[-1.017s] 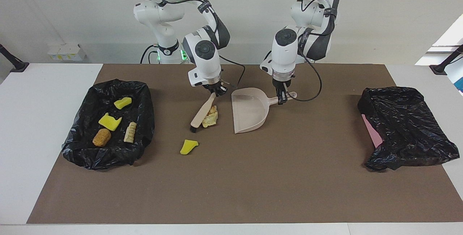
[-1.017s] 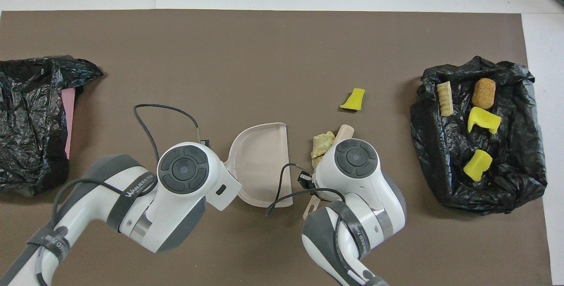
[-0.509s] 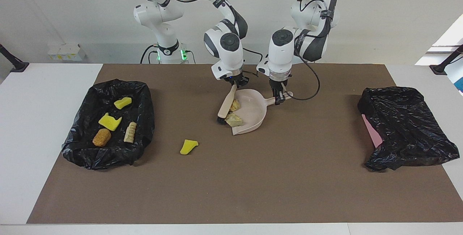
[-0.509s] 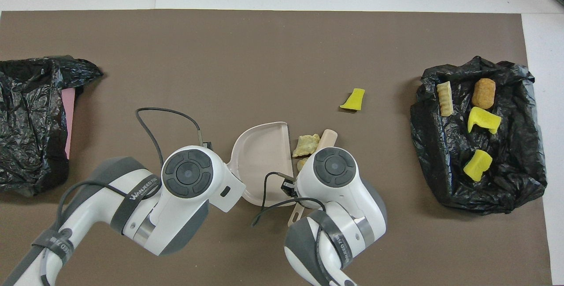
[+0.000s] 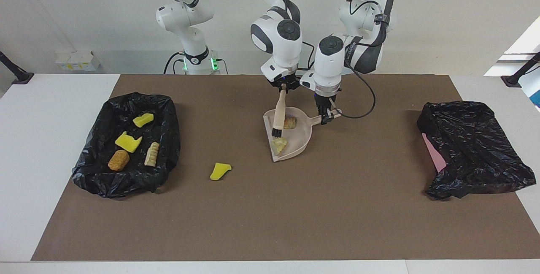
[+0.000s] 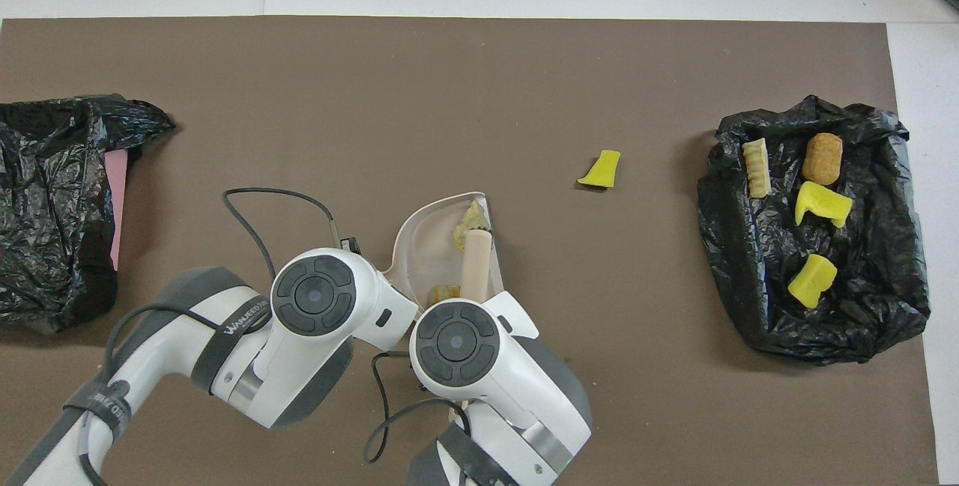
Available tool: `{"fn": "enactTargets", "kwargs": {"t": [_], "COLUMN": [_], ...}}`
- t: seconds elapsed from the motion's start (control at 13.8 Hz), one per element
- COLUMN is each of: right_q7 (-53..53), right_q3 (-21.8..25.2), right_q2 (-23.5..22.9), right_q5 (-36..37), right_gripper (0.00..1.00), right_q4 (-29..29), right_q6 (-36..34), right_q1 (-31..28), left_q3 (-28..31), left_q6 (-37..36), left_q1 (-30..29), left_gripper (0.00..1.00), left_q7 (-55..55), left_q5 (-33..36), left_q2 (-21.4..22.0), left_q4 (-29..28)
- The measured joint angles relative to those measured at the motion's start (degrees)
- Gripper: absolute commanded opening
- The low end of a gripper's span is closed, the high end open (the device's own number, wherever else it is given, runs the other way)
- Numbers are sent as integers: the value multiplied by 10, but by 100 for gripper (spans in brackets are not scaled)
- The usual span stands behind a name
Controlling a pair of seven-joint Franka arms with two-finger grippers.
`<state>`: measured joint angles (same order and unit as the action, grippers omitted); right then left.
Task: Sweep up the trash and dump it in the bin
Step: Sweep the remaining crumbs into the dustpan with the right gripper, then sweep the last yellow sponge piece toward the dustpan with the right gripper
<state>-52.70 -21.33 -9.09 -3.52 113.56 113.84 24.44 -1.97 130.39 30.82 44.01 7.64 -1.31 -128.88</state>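
Two trash lumps (image 5: 280, 143) were seen in the dustpan (image 5: 300, 141) — handle clamped by the left gripper (image 5: 325, 118); the brush (image 5: 278, 115), clamped by the right gripper (image 5: 283, 89), was held just above it, over them.

Two beige-orange trash lumps (image 5: 284, 133) lie in the dustpan (image 5: 300, 141); one yellow wedge (image 5: 220, 171) rests on the mat farther out; four pieces (image 5: 130, 141) sit inside the black-lined bin (image 5: 168, 139) at the right arm's end

- Two lumps (image 5: 284, 132) lie in the dustpan (image 5: 298, 144), mid-table
- Four pieces (image 5: 130, 141) lie in the bag-lined bin (image 5: 168, 139) at the right arm's end
- One piece (image 5: 220, 170) lies between bin and dustpan
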Motion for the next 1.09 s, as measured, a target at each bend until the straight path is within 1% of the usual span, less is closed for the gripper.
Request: {"fn": "enactTargets", "kwargs": {"t": [0.22, 0.44, 0.73, 0.87, 0.94, 1.09], "right_q7": [73, 169, 267, 320, 341, 366], "right_q3": [2, 5, 9, 10, 10, 11], "right_q2": [-16, -59, -109, -134, -146, -165], "right_q5": [64, 131, 220, 276, 292, 301], "right_gripper": [0, 0, 0, 0, 0, 0], "right_q4": [-47, -100, -149, -197, -220, -240], "right_q6": [-77, -114, -151, -197, -212, -219], "right_q1": [-47, -111, -177, -202, -209, -223], "left_q3": [2, 2, 2, 2, 2, -1], "left_q6": [2, 2, -4, -23, -38, -71], "left_q1": [-6, -11, -12, -12, -12, -11], "left_gripper": [0, 0, 0, 0, 0, 0], "left_q7": [-1, -4, -17, -39, -54, -82], "left_q5": [0, -1, -1, -1, -1, -1], "left_q2": [-1, -2, -2, -3, -3, -4], "left_q4": [0, 0, 2, 9, 13, 22]}}
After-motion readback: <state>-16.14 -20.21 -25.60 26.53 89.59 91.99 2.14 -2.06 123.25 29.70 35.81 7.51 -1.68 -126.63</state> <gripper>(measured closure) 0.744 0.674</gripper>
